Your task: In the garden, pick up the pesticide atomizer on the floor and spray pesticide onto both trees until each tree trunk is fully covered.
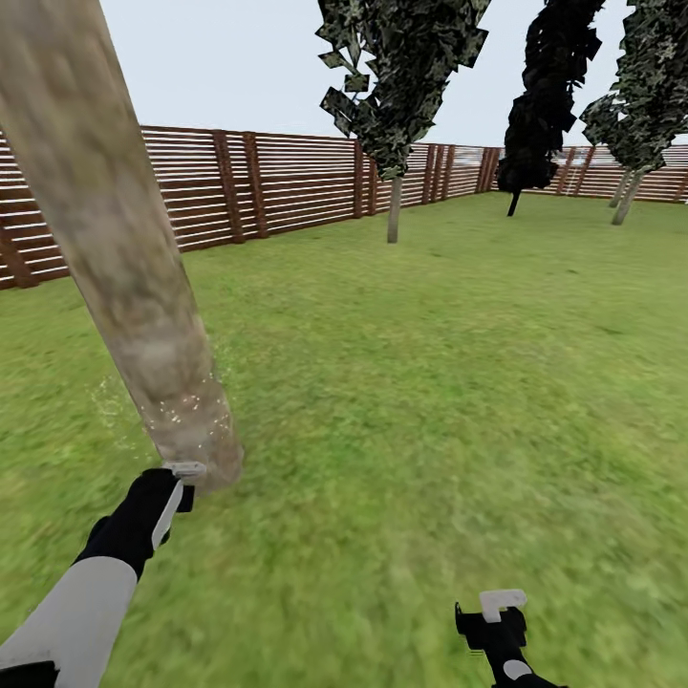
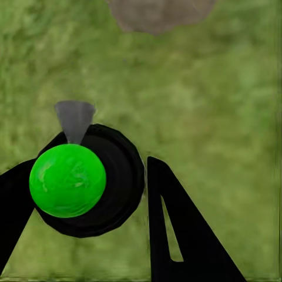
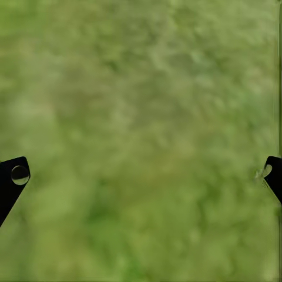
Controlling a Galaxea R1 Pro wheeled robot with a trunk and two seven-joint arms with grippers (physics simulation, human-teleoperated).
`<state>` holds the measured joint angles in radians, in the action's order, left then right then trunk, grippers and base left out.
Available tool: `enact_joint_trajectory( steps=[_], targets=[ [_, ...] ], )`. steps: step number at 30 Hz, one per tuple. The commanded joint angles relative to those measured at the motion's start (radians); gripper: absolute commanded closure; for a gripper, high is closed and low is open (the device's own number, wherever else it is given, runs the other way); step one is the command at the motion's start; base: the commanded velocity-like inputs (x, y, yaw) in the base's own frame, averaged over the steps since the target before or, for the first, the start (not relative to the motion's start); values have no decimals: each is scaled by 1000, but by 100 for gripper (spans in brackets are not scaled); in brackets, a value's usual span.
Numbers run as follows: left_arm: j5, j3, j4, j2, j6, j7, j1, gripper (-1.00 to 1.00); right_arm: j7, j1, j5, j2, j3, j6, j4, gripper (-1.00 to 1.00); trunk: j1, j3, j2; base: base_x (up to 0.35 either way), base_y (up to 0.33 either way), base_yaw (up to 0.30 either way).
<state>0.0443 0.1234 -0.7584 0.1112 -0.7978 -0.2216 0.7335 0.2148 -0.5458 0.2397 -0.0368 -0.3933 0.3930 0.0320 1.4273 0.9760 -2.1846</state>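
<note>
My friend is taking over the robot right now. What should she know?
Left gripper: shut on the atomizer, its nozzle aimed toward the near tree trunk.
Right gripper: open, holding nothing, over the lawn.
Done: atomizer picked up; spray specks show on the near trunk's base.
Left: I can't tell how much of that trunk is covered; the second tree by the fence looks unsprayed.

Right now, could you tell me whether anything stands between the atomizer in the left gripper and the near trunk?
Nothing visible does. The left gripper holds the atomizer right at the base of the near trunk, with only lawn around; speckles of spray already show on the bark.
</note>
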Motion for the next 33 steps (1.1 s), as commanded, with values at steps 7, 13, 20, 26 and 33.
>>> enact_joint_trajectory(
  steps=[7, 13, 20, 26, 33],
  targets=[
    [-8, 10, 85, 113, 3, 2, -3, 100, 3, 0, 7, -1, -7, 2, 0, -100, 0, 1, 0, 110, -27, 30],
    [-25, 1, 88, 37, 5, -8, 11, 100, 3, 0, 7, -2, -7, 1, 0, -100, 0, 1, 0, 0, 0, 156],
    [-32, 1, 85, 99, 15, 6, -3, 100, 2, 0, 6, -2, -7, 1, -1, -100, 0, 1, 0, 31, -12, 2],
    [-34, 1, 88, 86, 15, 7, -3, 100, 1, 0, 6, -2, -7, 3, -1, -100, 0, 1, 0, 183, -184, 0],
    [-34, -1, 72, 84, 14, 7, -2, 100, 1, 0, 6, -2, -7, 3, -1, -100, 0, 1, 0, -9, -273, 0]
  ],
)
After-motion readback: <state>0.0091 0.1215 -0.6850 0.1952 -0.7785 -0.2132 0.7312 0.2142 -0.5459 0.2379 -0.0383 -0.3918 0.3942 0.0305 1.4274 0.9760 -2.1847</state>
